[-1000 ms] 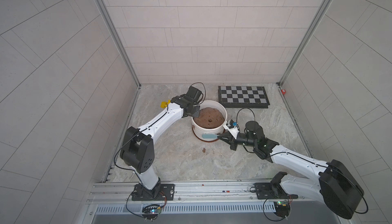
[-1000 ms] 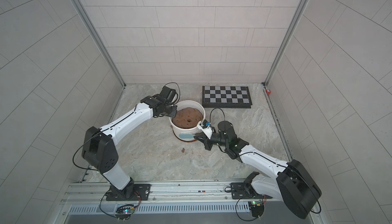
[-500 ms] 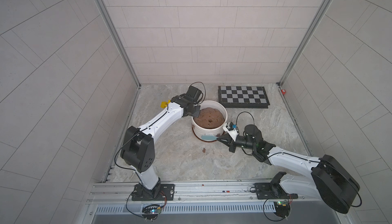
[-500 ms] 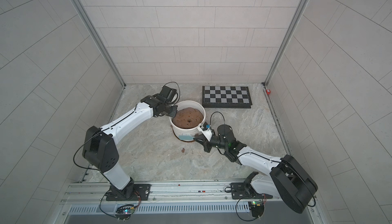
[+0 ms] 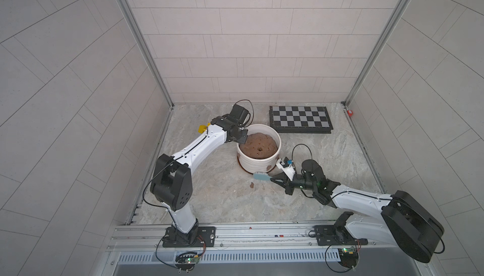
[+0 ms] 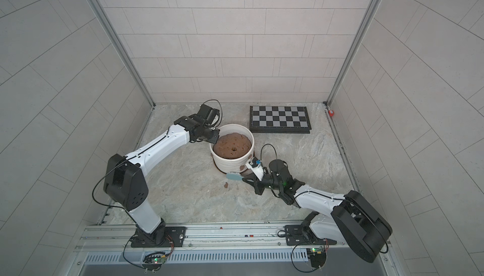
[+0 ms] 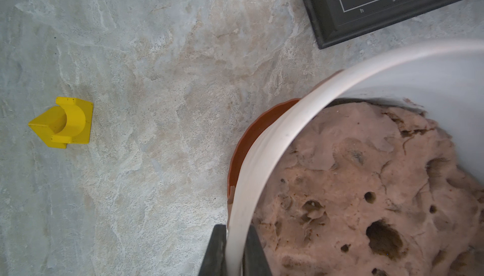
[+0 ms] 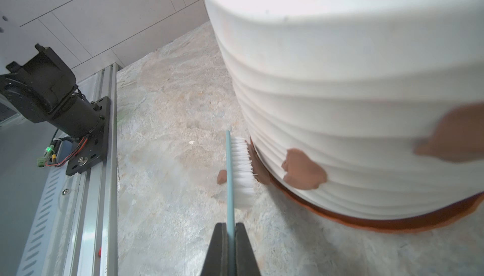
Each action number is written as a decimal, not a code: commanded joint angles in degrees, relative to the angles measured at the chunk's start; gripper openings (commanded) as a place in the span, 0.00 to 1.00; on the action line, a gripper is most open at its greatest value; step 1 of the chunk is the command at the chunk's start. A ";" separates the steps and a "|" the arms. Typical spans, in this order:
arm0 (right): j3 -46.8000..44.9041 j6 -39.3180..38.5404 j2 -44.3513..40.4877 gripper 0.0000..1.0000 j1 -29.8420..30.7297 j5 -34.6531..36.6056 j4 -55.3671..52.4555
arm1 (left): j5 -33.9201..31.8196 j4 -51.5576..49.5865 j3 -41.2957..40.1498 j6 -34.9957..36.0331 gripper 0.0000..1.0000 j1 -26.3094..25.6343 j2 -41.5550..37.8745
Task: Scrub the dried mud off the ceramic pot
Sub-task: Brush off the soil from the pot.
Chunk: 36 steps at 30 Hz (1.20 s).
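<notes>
The right gripper (image 8: 230, 226) has swung down to the foot of the ceramic pot (image 8: 340, 78), which stands on a saucer (image 8: 366, 222). It pinches the handle of a brush (image 8: 241, 172). The brush lies level along the pot, bristles facing it, beside dried mud (image 8: 303, 168) on the lower wall. The left gripper (image 5: 243, 138) clamps the pot's rim.

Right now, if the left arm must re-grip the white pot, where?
Take the ceramic pot by its rim from above, on the side away from the brush and dried mud: one finger inside, one outside, as the left gripper pinches it. The ribbed body looks too wide for the jaws.
</notes>
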 commanded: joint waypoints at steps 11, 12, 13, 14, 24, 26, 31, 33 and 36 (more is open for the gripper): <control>0.43 1.17 -2.43 0.00 0.74 -8.70 0.77 | 7.95 -7.15 3.30 15.94 0.00 0.59 3.48; 0.59 1.23 -2.50 0.00 0.74 -10.25 0.83 | 8.69 -7.15 3.36 17.16 0.00 0.77 3.48; 0.70 1.39 -2.49 0.00 0.74 -11.68 0.98 | 9.20 -7.03 3.34 18.23 0.00 0.83 3.38; 0.72 1.71 -2.46 0.00 0.74 -12.83 1.27 | 9.45 -7.05 3.46 19.11 0.00 0.84 3.44; 0.02 7.16 -1.86 0.00 0.74 -14.42 7.76 | 10.18 -8.12 4.82 19.31 0.00 1.43 4.66; 0.08 7.40 -2.14 0.00 0.66 -13.41 7.99 | 10.45 -8.10 4.67 19.07 0.00 1.50 4.45; 0.72 7.02 -4.21 0.00 0.30 -13.23 6.71 | 10.89 -8.27 4.65 19.04 0.00 1.44 4.04; 1.38 5.88 -4.87 0.00 0.10 -13.33 4.05 | 10.57 -8.35 4.92 18.91 0.02 1.45 3.94; 1.74 5.56 -6.12 0.00 -0.35 -13.61 2.13 | 10.18 -8.51 5.46 18.42 0.11 1.61 3.38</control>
